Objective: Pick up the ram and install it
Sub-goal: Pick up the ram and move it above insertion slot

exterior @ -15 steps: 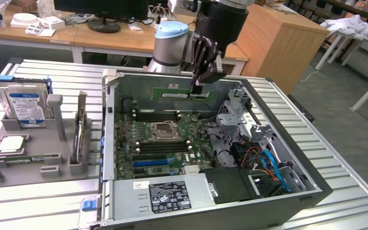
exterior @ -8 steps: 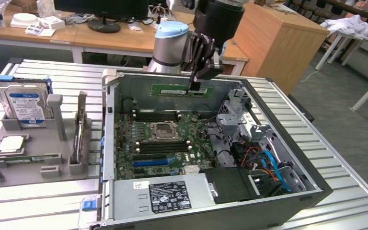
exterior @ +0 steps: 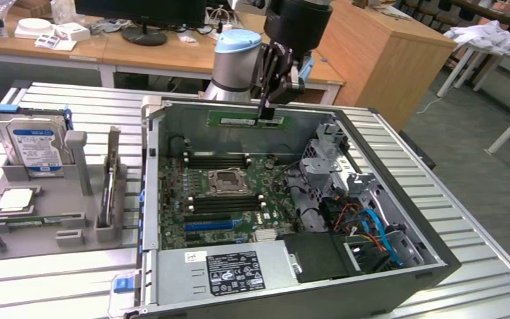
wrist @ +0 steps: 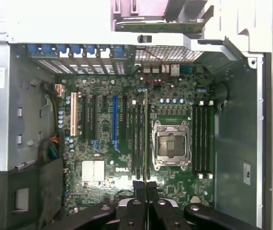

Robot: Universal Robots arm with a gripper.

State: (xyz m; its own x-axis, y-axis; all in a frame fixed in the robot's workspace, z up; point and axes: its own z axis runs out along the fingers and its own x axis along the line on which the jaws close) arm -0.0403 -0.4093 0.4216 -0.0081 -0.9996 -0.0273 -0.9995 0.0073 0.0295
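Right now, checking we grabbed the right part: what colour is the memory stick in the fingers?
Green; the memory stick shows best in the exterior view.

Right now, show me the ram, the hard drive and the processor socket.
ram (exterior: pixel 237 120): exterior view, on its green face.
hard drive (exterior: pixel 34 147): exterior view, on its blue label.
processor socket (exterior: pixel 226 181): exterior view, on its centre.

Your arm (exterior: pixel 233 70) is hanging its wrist straight down, so your pincer (exterior: pixel 270 117) is pointing vertically downward. Its fingers (wrist: pixel 139 190) are pressing close together, gripping the ram (exterior: pixel 246 121) by its upper edge and holding it level beneath them.
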